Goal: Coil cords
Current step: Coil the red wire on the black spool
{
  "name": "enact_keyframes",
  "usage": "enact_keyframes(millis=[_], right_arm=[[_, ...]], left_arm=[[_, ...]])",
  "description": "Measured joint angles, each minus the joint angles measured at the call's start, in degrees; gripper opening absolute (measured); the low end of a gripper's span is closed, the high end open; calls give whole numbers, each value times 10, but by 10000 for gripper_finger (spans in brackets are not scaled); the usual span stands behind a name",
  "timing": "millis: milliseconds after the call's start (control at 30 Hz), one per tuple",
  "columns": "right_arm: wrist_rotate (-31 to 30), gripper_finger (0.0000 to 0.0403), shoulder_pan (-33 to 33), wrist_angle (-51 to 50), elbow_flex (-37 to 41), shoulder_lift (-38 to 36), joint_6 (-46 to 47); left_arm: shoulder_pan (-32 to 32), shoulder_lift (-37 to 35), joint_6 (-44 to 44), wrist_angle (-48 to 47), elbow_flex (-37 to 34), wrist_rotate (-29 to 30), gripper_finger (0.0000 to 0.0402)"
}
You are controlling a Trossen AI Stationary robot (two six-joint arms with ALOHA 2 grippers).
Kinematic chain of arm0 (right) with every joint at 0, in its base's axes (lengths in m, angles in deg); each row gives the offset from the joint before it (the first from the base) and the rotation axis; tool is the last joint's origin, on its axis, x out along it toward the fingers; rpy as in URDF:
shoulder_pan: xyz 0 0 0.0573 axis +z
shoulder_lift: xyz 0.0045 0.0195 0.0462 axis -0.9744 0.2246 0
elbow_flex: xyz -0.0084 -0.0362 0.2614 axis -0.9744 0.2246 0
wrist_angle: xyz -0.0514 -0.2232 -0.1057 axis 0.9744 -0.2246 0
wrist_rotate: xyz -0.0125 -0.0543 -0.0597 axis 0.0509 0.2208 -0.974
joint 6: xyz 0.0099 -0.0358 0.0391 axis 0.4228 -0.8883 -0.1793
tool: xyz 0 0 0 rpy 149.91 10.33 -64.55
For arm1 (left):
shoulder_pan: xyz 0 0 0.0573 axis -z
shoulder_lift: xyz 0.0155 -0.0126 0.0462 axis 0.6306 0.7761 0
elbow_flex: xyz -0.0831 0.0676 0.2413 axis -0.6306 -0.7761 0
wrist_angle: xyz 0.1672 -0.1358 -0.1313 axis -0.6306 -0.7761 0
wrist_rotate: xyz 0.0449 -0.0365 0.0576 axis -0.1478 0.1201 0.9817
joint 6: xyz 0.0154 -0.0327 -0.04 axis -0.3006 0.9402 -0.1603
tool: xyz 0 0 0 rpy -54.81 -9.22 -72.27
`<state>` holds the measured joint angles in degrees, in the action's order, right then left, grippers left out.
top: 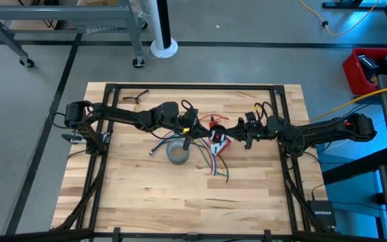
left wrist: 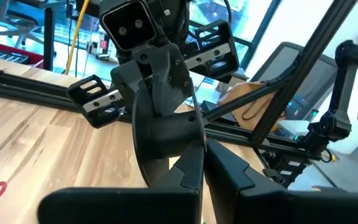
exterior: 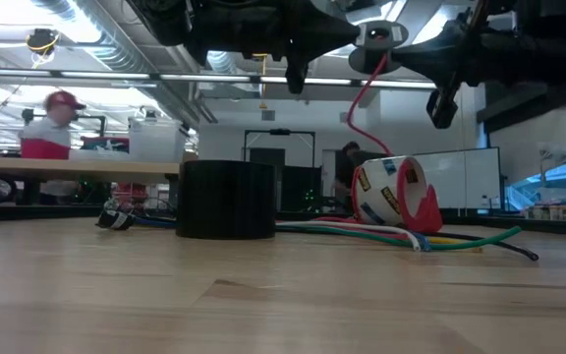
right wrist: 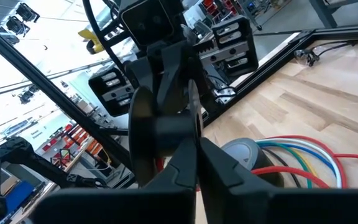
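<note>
Pale wood planks make up the table, which is edged by a black metal frame and stands on a grey concrete floor. Beyond it, the low view looks into an open workshop with desks, bright windows and a person in a red cap far off. A red box sits on the floor past the right edge; what it holds cannot be made out.

Near the table's middle lie a grey tape roll and a red-and-white tape dispenser, with a bundle of coloured wires fanned out just beside them. Both arms meet above this cluster. The left gripper and right gripper both have their fingers pressed together, and a round black coil sits between them; which one grips it I cannot tell. A thin red wire hangs from the grippers down toward the dispenser. Wide bare wood lies toward the near edge and both sides.
</note>
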<state>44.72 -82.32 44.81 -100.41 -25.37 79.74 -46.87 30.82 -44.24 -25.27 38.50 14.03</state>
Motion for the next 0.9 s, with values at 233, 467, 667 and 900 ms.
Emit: enact_keyframes(millis=[233,467,667,900], right_arm=[[-4,5,0,0,0,0,2],[-45,3,0,4,0,0,2],[-60,3,0,4,0,-2,2],[-115,2,0,-8,0,-26,-5]], left_arm=[[-1,0,6,-1,0,24,55],[-2,0,21,-4,0,31,110],[-23,-4,47,-7,0,25,103],[-59,-42,54,-32,0,-13,94]])
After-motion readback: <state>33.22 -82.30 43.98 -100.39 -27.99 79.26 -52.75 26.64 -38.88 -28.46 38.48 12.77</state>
